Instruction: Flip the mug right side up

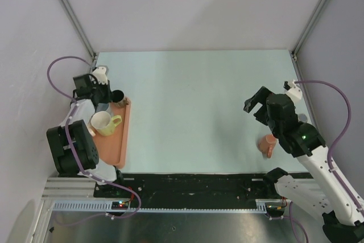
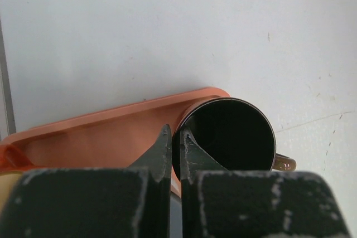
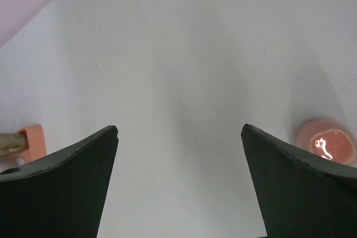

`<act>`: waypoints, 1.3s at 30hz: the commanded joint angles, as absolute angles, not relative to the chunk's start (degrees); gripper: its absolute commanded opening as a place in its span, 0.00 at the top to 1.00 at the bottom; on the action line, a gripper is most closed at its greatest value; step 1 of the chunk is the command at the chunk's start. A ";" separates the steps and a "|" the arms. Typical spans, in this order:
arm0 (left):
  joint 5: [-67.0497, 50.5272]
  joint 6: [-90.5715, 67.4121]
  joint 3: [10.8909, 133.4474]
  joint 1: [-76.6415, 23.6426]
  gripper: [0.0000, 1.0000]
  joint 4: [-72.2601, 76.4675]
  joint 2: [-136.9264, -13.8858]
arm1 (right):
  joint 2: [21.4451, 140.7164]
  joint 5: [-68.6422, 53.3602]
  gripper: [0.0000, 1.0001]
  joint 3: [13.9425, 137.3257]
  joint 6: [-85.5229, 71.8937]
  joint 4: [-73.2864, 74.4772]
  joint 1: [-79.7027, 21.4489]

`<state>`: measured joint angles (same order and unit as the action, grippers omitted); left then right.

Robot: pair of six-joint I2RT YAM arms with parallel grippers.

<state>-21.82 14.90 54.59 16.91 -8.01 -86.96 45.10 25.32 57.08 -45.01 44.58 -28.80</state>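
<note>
Overhead, pink mug (image 1: 266, 145) beside right arm (image 1: 296, 132); right jaws released, left jaws clenched on dark mug (image 2: 231, 135).

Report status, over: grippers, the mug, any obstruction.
Left gripper shut on dark mug rim, mouth up, on tray. Right gripper open, empty. Pink mug beside it, apparently base up. No obstruction seen.

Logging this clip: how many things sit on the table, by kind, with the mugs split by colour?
pale yellow ceramic mug: 1
glossy dark round mug: 1
salmon-pink glazed mug: 1
flat orange plastic tray: 1
pale cup: 1
Total: 5 (3 mugs, 1 cup, 1 tray)
</note>
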 commanded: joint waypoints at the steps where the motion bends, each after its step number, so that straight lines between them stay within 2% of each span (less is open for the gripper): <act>1: -26.06 12.85 54.48 18.73 1.00 -0.79 -85.06 | 43.35 27.71 0.03 57.16 -46.44 44.52 -29.76; 5: -24.47 15.85 56.21 18.80 1.00 -5.86 -86.35 | 42.90 28.06 0.03 57.17 -46.84 44.62 -30.36; 7: -24.57 16.66 57.18 18.81 0.95 -8.14 -87.24 | 42.98 28.44 0.02 57.18 -47.02 44.86 -30.44; 9: -24.29 17.20 58.20 18.81 0.75 -10.06 -88.23 | 43.18 29.08 0.02 57.14 -47.61 45.60 -30.42; 11: -23.67 17.86 59.68 18.81 0.62 -12.14 -89.51 | 43.62 30.39 0.01 57.18 -48.60 47.22 -30.26; 15: -23.62 18.96 61.45 19.30 0.45 -15.02 -90.91 | 44.12 32.22 0.01 57.14 -50.72 51.79 -29.07; 17: -24.54 18.80 61.68 20.01 0.39 -15.40 -90.75 | 44.03 32.75 0.01 57.13 -51.51 53.79 -27.99; 22: -24.93 18.48 63.36 20.34 0.31 -16.29 -89.00 | 45.08 31.32 0.01 56.93 -48.99 56.85 -20.76; 28: -24.16 16.91 66.38 20.41 0.23 -18.97 -85.71 | 45.58 17.65 0.01 52.49 -47.67 57.96 -2.81; 34: -23.91 14.42 69.49 19.92 0.20 -23.62 -80.94 | 41.42 12.77 0.01 44.15 -50.53 61.52 8.86; 39: -25.03 13.93 71.91 18.06 0.20 -29.03 -77.82 | 39.64 2.39 0.03 35.35 -48.60 53.83 13.78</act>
